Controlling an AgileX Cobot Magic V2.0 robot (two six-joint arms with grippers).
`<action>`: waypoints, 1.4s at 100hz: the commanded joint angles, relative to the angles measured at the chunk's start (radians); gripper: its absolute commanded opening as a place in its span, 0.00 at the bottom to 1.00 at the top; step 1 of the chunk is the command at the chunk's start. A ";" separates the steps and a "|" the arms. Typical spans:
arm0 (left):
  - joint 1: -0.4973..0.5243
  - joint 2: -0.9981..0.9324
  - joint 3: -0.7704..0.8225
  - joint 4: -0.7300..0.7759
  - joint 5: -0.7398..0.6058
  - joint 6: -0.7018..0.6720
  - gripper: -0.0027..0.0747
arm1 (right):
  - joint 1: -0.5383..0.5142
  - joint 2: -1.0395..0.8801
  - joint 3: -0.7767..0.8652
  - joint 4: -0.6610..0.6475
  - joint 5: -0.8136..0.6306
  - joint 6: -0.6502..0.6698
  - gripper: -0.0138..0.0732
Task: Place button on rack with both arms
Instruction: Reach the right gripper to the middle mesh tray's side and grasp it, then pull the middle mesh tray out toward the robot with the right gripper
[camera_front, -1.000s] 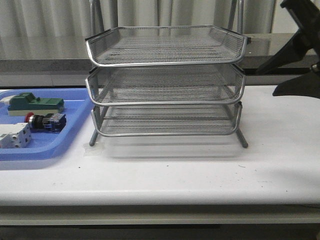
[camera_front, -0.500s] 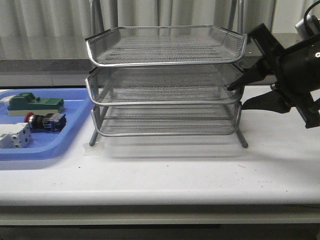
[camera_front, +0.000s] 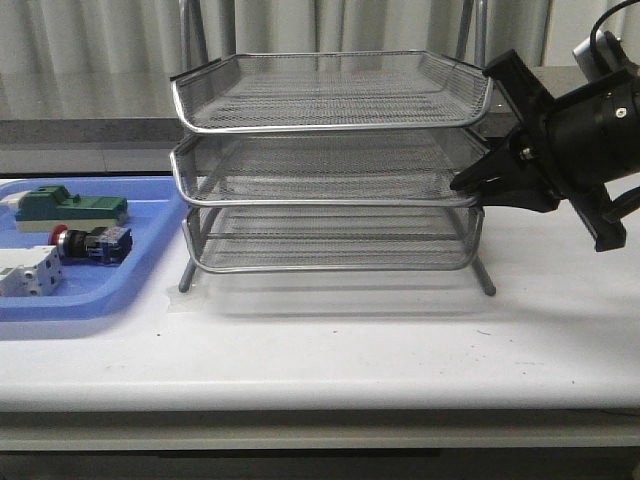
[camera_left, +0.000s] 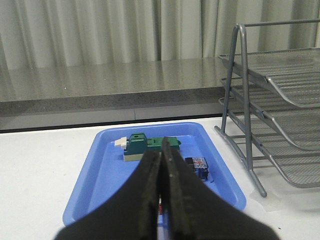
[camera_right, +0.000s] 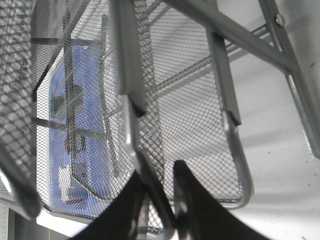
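The button (camera_front: 88, 243), red cap and blue rear block, lies in the blue tray (camera_front: 150, 250) left of the rack (camera_front: 330, 130). My right gripper (camera_front: 468, 193) is at the right end of the rack's middle tray. In the right wrist view its jaws (camera_right: 157, 172) are closed on that tray's rim wire (camera_right: 127, 75), one finger on each side. My left gripper (camera_left: 160, 150) is shut and empty, above the near end of the blue tray (camera_left: 110, 165). The button (camera_left: 196, 167) lies well below and beyond its fingers. The left gripper is out of the front view.
A green block (camera_front: 70, 207) and a white-grey block (camera_front: 28, 272) share the blue tray with the button. The green block (camera_left: 150, 145) lies beyond the left fingertips. The rack's frame legs (camera_left: 240, 110) stand close to the tray's side. A dark counter edge runs behind the table.
My right arm has come down and to the left from the upper right corner to the rack. Its jaws now sit around the middle tray's right rim. The button and blocks have not moved.
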 joint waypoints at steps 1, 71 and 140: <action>0.003 -0.032 0.043 -0.008 -0.076 -0.005 0.01 | -0.003 -0.038 -0.018 0.017 0.052 0.003 0.13; 0.003 -0.032 0.043 -0.008 -0.076 -0.005 0.01 | -0.003 -0.221 0.330 -0.121 0.006 -0.040 0.13; 0.003 -0.032 0.043 -0.008 -0.076 -0.005 0.01 | -0.003 -0.374 0.417 -0.112 -0.049 -0.068 0.58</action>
